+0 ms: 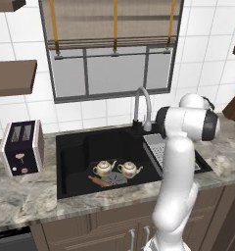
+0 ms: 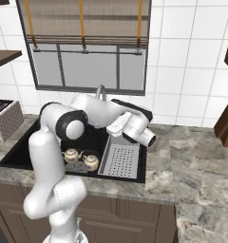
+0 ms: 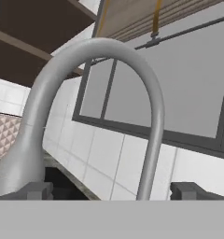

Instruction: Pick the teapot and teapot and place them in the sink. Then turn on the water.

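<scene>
Two small cream teapots stand side by side on the floor of the black sink, one to the left and one to the right; the right base view has them too. The arched silver faucet rises behind the basin, and no water runs from it. In the hand view my gripper is open and empty, close in front of the faucet. Its fingertips sit wide apart, with the faucet's upright stem between and beyond them.
A wooden rolling pin lies in the basin by the left teapot. The perforated grey draining tray fills the sink's right side. A dark toaster stands on the marble counter to the left. A brown wooden block stands far right.
</scene>
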Motion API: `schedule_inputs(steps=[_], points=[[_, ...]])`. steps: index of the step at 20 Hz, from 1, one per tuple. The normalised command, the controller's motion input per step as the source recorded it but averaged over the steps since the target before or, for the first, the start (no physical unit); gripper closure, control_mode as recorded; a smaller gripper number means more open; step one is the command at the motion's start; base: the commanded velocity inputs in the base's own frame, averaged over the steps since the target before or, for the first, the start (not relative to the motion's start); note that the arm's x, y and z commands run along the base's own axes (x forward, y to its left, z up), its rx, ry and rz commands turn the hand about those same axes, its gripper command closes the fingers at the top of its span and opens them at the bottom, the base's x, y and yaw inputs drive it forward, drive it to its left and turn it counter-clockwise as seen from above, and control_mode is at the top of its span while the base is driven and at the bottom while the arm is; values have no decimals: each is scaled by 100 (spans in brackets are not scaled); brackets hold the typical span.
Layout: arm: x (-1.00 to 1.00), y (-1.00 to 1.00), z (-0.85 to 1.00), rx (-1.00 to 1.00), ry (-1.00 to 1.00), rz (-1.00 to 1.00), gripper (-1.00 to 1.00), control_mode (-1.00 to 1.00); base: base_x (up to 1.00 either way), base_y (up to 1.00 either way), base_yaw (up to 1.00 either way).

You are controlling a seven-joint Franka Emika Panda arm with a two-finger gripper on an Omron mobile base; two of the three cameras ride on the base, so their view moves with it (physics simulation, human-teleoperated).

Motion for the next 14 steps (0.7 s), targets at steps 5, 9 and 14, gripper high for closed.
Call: schedule_inputs(steps=[5, 9, 14], points=[[8, 0, -3, 0, 5, 0, -100, -100, 0, 0, 0], [0, 0, -12, 0, 2, 0, -100, -100, 0, 0, 0], [0, 18, 0, 0, 2, 0, -100, -100, 0, 0, 0]])
